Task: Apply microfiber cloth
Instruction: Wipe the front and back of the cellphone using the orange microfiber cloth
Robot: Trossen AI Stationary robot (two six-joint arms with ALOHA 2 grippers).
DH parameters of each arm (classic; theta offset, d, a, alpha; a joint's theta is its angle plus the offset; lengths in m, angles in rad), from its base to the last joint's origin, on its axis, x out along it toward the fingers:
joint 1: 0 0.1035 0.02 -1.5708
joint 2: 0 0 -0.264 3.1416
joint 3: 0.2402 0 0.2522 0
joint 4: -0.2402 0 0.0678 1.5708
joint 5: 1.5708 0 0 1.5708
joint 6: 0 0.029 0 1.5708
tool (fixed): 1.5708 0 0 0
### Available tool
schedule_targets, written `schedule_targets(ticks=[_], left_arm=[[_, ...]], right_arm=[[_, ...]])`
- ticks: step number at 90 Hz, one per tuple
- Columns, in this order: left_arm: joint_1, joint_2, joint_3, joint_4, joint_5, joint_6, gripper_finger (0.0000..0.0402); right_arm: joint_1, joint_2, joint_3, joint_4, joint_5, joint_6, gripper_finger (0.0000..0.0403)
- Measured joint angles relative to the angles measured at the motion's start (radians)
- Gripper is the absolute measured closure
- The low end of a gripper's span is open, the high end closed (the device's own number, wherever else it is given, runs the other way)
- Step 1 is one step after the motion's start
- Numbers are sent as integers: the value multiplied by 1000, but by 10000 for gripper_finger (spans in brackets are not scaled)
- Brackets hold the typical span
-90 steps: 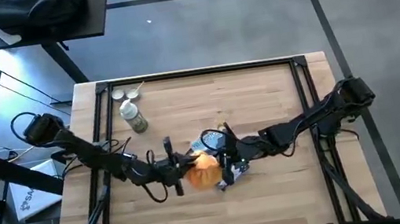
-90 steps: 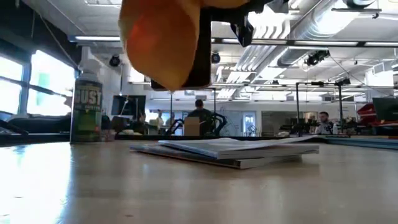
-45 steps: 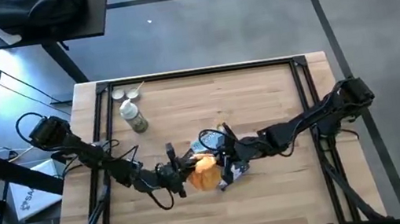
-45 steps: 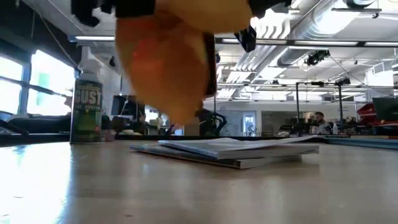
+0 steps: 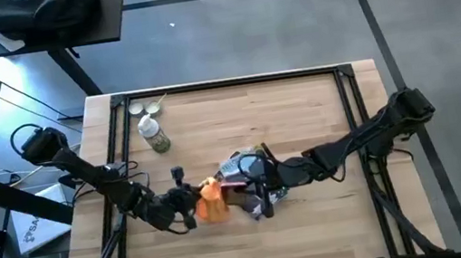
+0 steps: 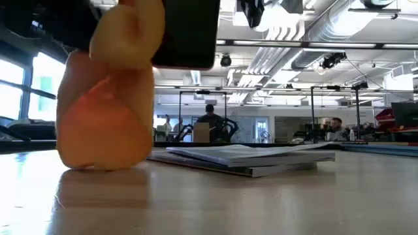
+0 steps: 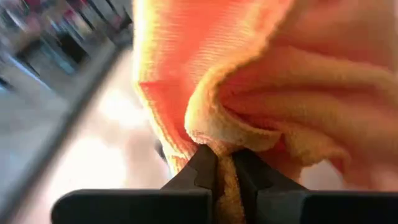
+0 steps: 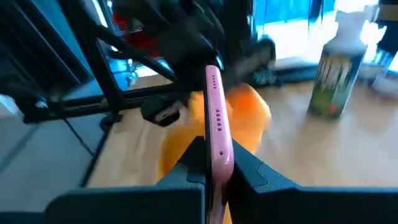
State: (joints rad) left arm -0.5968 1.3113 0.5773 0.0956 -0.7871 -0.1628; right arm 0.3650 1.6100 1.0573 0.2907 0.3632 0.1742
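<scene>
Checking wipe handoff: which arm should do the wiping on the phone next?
Left. The left gripper is shut on the cloth, right beside the phone. The right gripper is busy clamping the phone on edge.

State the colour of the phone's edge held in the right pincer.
Pink: the thin flat phone's edge shows best in the right wrist view, clamped in the right pincer.

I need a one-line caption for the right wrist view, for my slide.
Right claw holds a pink-edged phone on edge, the orange cloth and a spray bottle behind it.
</scene>
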Motion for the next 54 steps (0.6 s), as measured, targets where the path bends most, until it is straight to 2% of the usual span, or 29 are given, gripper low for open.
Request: schedule_targets(ticks=[20, 32, 40, 54], left_arm=[[129, 0, -117, 174, 205, -252, 402], [202, 4, -127, 255, 355, -350, 394], [236, 3, -127, 317, 448, -364, 375], [330, -20, -98, 303, 605, -515, 319]], right_arm=[[72, -1, 71, -49, 188, -522, 402], [107, -1, 82, -69, 278, -850, 402], [126, -1, 82, -66, 357, -966, 402], [158, -1, 82, -25, 527, -1163, 402]])
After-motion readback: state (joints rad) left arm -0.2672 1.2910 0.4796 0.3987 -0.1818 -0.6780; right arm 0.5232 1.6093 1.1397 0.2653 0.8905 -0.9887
